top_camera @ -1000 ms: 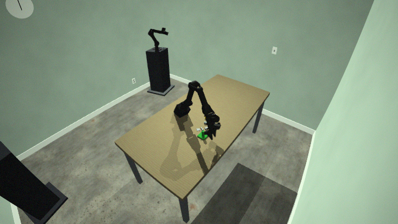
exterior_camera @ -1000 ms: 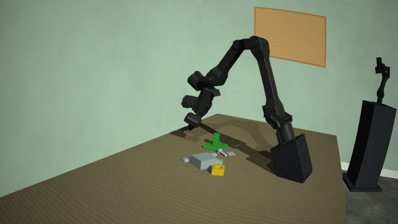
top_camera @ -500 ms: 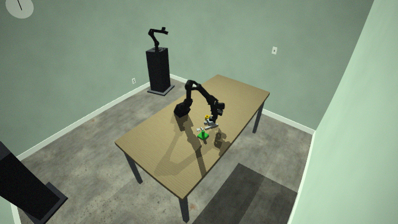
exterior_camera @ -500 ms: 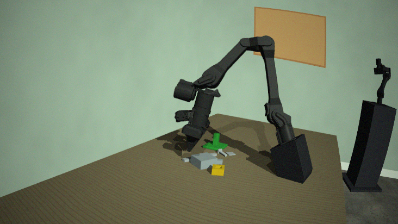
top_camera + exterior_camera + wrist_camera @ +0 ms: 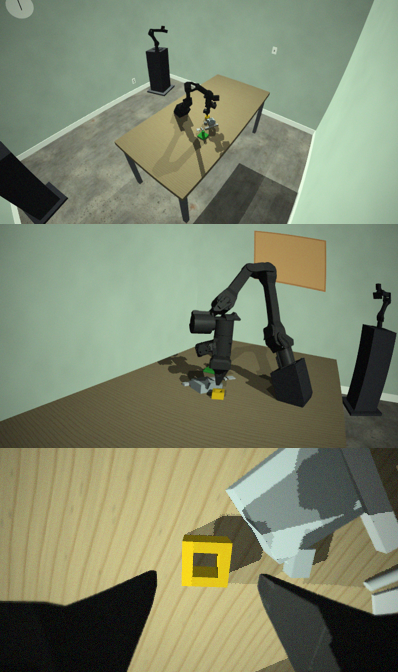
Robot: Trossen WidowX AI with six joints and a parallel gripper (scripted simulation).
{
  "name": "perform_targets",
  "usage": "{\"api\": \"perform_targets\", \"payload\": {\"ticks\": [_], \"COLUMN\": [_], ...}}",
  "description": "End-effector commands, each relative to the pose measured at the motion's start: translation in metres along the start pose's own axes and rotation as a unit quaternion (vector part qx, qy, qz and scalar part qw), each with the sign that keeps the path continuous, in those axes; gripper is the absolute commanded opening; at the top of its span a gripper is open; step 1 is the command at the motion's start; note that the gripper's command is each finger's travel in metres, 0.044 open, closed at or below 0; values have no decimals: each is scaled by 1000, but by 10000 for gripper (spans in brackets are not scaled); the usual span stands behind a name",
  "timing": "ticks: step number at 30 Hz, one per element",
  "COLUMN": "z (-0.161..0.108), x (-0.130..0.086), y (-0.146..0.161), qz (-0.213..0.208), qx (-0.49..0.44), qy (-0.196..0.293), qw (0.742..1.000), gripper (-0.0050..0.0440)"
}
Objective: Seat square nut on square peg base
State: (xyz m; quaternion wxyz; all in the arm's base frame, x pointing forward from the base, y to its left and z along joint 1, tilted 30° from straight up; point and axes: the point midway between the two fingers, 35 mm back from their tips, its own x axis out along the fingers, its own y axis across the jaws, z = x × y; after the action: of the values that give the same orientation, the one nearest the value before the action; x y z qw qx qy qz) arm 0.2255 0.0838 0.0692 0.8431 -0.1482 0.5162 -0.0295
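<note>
Gripper: our gripper (image 5: 205,598) stands spread and holds nothing, above the table (image 5: 111,413).
Nut: the yellow square nut (image 5: 206,567) lies flat between the fingertips, just left of a grey block (image 5: 300,503).
Peg: the green peg base (image 5: 202,135) waits beyond that block.
Advice: we should descend centred, then pinch two parallel sides without touching the block.

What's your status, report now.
End effector open, empty, above the yellow square nut. Nut flat on table, untouched. Grey block close beside nut; green peg base beyond.
</note>
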Motion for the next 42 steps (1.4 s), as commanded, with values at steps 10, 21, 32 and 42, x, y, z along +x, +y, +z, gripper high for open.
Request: {"api": "perform_targets", "payload": {"ticks": [10, 21, 32, 42], "z": [-2, -2, -2, -2], "x": [30, 45, 50, 50], "y": [0, -1, -1, -1], "qz": [-4, -4, -4, -4], "qx": [4, 3, 3, 3], "qy": [-1, -1, -1, -1], "qw": [1000, 1000, 1000, 1000], "gripper": [320, 320, 228, 175]}}
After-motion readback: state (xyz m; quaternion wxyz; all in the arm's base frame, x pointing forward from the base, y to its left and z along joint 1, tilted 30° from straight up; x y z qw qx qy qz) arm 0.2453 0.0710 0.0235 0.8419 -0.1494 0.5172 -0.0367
